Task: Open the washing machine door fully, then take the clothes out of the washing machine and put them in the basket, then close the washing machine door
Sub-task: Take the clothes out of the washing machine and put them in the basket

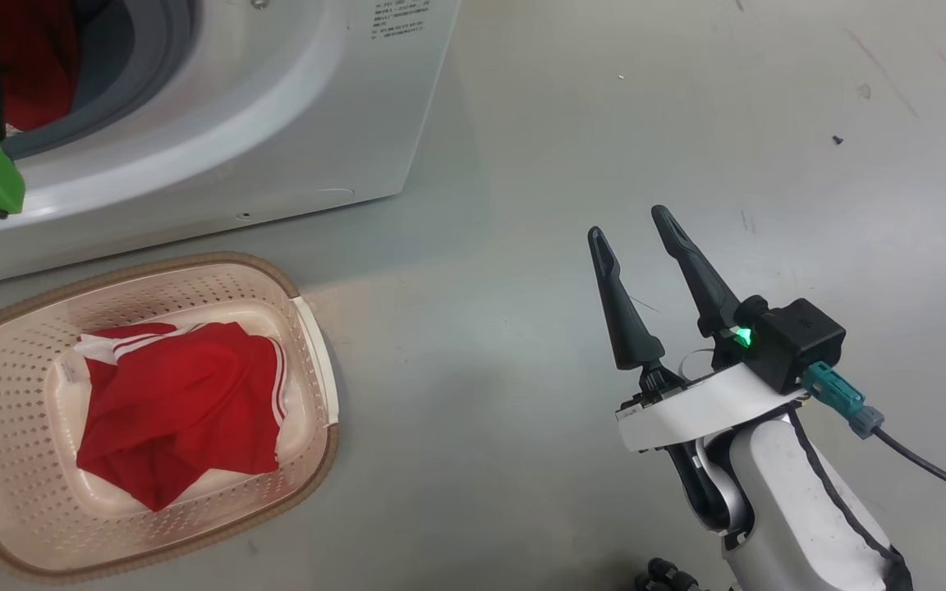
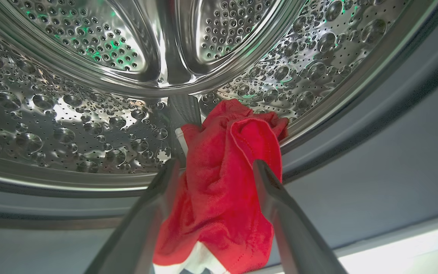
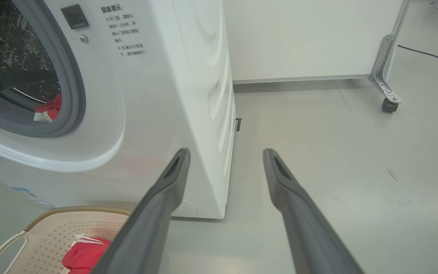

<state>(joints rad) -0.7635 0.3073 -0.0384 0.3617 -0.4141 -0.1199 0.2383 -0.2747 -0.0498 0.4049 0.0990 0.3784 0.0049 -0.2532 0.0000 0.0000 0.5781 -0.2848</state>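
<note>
At the drum lip of the washing machine (image 1: pixel 292 123), a red garment (image 2: pixel 222 182) lies between our left fingers (image 2: pixel 143 220), spread wide. Our right fingers (image 1: pixel 622 316) stand open over the floor (image 1: pixel 522 123), well apart from the basket (image 1: pixel 309 328) holding another red garment (image 1: pixel 185 402).

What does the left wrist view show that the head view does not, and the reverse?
Left wrist view, not head view: the studded steel drum, and the open left hand with a red garment seen between its fingers. Head view, not left wrist view: the basket holding a second red garment, and the open right hand over the floor. Both: the first garment inside the washing machine, and its grey gasket.
</note>
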